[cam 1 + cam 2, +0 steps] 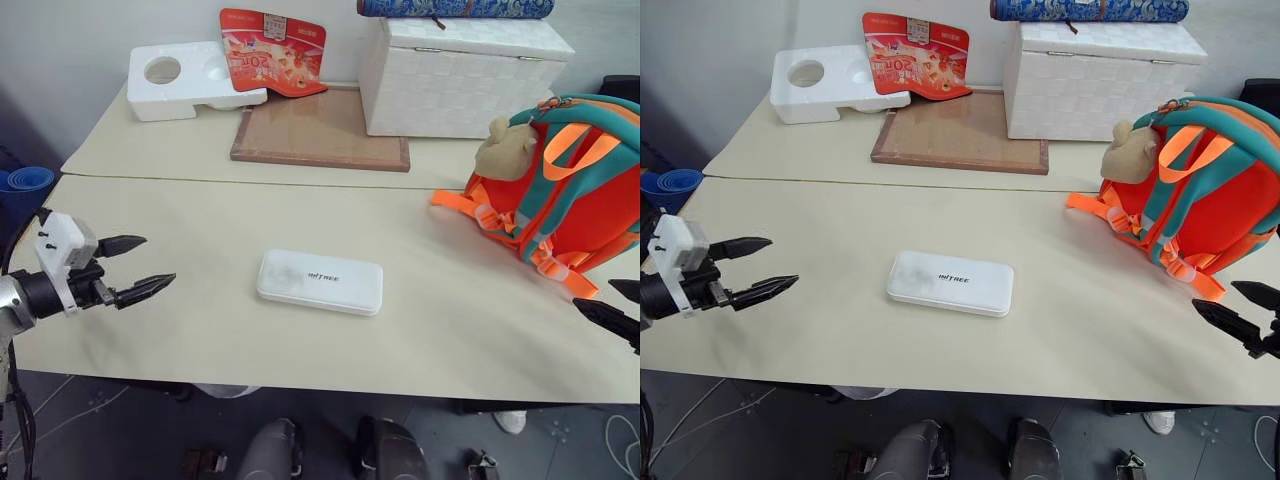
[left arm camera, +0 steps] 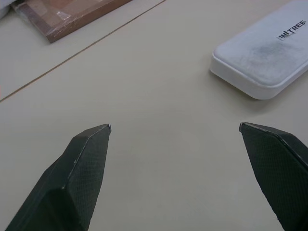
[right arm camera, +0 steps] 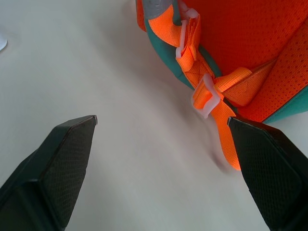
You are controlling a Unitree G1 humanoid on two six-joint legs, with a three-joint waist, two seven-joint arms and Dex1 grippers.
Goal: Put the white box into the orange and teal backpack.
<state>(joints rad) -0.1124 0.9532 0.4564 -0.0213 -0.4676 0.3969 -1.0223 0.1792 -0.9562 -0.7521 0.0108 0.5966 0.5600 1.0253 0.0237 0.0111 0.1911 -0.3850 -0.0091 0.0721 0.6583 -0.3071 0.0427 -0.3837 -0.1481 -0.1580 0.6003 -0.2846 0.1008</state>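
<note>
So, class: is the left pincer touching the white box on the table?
Apart. In the left eye view, bare table lies between the open left pincer and the white box; the left wrist view shows the same gap.

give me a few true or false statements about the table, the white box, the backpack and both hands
1. The white box lies flat on the table, apart from both hands. True.
2. The left hand is shut on the white box. False: its fingers stand open and empty, with the box off to its right.
3. The orange and teal backpack stands at the table's right side, a tan plush head on it. True.
4. The white box is already inside the backpack. False: it lies on the bare tabletop, left of the backpack.
5. The right hand grips an orange strap. False: it is open, near the backpack's strap but not holding it.
</note>
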